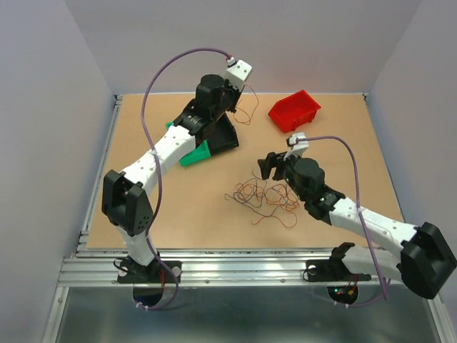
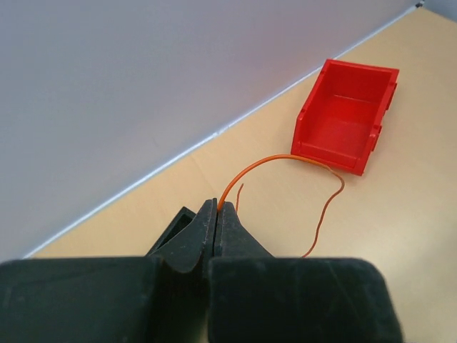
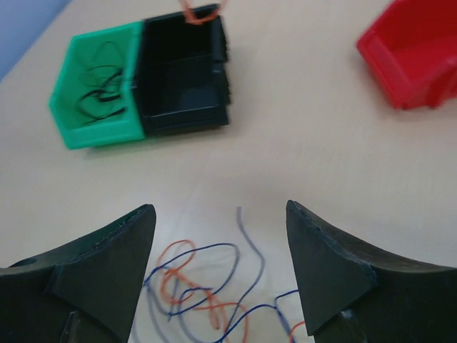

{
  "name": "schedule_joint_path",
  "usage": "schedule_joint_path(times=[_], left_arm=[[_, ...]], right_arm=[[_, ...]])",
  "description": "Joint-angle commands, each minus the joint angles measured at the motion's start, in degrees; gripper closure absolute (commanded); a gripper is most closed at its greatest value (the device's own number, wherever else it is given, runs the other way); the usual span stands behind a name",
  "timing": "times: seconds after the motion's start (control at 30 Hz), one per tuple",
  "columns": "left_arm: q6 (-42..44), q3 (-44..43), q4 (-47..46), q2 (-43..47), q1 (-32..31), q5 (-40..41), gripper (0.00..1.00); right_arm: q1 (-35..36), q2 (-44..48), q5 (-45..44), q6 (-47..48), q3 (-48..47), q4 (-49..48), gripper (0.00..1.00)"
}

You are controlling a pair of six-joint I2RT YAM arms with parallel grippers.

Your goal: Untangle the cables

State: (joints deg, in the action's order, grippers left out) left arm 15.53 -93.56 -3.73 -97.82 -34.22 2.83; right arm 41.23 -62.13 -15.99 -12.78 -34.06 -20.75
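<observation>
Cables (image 1: pixel 264 196) mostly still tangled, just 4 o'clock of surface (image 1: pixel 343 143) centre. One orange cable (image 2: pixel 285 158) held clear, left gripper (image 2: pixel 216 209) jaws clamped on it. Right gripper (image 3: pixel 218 209) jaws wide apart above tangle. Only right wrist view showed black wires (image 3: pixel 100 96) sorted into green bin (image 3: pixel 68 121); arm hid them from top view

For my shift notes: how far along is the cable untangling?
Early on. Done: a few black wires lie in the green bin. In hand: the left gripper is shut on one orange wire, held away from the pile. Left: a tangle of orange and dark wires lies on the table just ahead of the open right gripper.
</observation>
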Motion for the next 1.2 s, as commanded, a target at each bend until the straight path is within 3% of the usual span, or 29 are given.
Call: schedule_joint_path(times=[0.0, 0.13, 0.3, 0.43, 0.67, 0.9, 1.17], left_arm=[[-3.0, -4.4, -7.8, 0.0, 2.3, -1.3, 1.0], [-6.1, -0.8, -13.8, -0.5, 5.6, -5.7, 1.0], [-7.5, 0.5, -15.1, -3.2, 8.1, 0.0, 1.0], [-8.2, 10.1, -21.3, 0.4, 10.0, -0.5, 1.0], [-9.6, 13.8, -23.5, -2.1, 10.6, -0.2, 1.0], [-10.6, 16.4, -23.9, -4.5, 10.6, 1.8, 1.0], [-7.7, 12.9, -22.6, -12.5, 10.8, 5.7, 1.0]], right_arm=[[-5.5, -8.1, -9.6, -5.3, -5.3, 1.1, 0.22], [-13.0, -16.1, -8.6, -9.3, -11.8, 1.8, 0.16], [-18.5, -24.6, -13.5, -13.2, -19.4, 2.0, 0.16], [-24.3, -34.4, -11.5, -15.3, -26.4, 2.2, 0.16], [-26.6, -48.5, -12.8, -18.5, -39.4, 2.8, 0.14], [-26.6, -49.9, -14.2, -20.0, -38.3, 1.3, 0.14], [-26.6, -48.6, -13.7, -20.9, -35.0, -1.6, 0.14]])
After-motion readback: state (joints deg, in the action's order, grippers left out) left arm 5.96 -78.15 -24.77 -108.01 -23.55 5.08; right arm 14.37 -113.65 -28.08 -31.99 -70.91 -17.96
